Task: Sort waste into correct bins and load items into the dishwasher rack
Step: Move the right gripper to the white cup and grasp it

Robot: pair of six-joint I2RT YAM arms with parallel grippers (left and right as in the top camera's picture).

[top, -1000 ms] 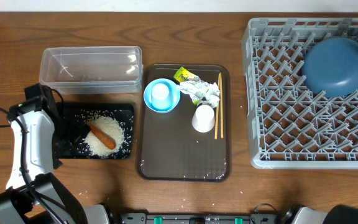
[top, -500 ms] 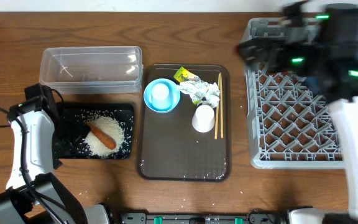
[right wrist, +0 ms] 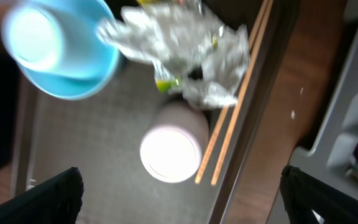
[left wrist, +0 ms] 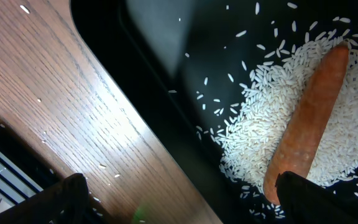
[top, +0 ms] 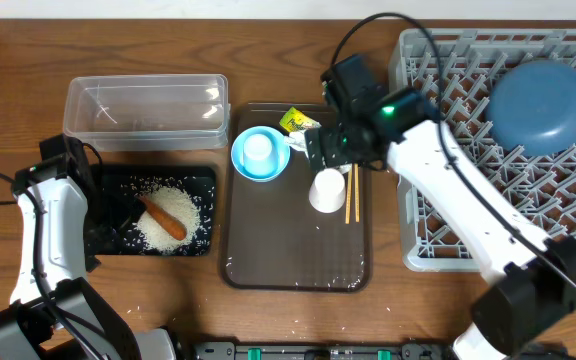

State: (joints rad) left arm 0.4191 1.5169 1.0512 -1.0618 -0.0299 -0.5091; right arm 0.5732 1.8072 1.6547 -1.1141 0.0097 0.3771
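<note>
**Desk:** What are the end effectors doing?

**Photographer:** The right end effector [right wrist: 179,199] hangs with its fingers spread wide, gripping nothing, above the crumpled white paper [right wrist: 185,46] at the far end of the dark brown serving tray [top: 268,240]. The left end effector [left wrist: 182,196] is also released and empty. It sits low over the left edge of the black tray [left wrist: 154,81], one fingertip over the wooden surface [left wrist: 55,93] and the other by the rice [left wrist: 260,118].

**Desk:** Where does everything sit, biggest first?

**Photographer:** The grey dishwasher rack [top: 448,200] fills the right side, with the blue plate [top: 543,105] in its far part. The serving tray carries the light-blue bowl [top: 240,163] with one white cup [top: 258,149] inside it, and the second cup [top: 326,190] just beside the chopsticks [top: 349,195]. The clear tub [top: 146,112] stands behind the black tray, where the carrot [top: 164,219] lies on the rice.

**Desk:** Anything hard to see?

**Photographer:** From overhead the right arm covers most of the paper, but most of the yellow-green wrapper [top: 293,122] shows. The right wrist view is blurred. The frame cuts off the rack's right edge.

**Desk:** Room to move?

**Photographer:** The near half of the serving tray is bare. The chopsticks run close along its right rim. A strip of wood separates that rim from the rack.
</note>
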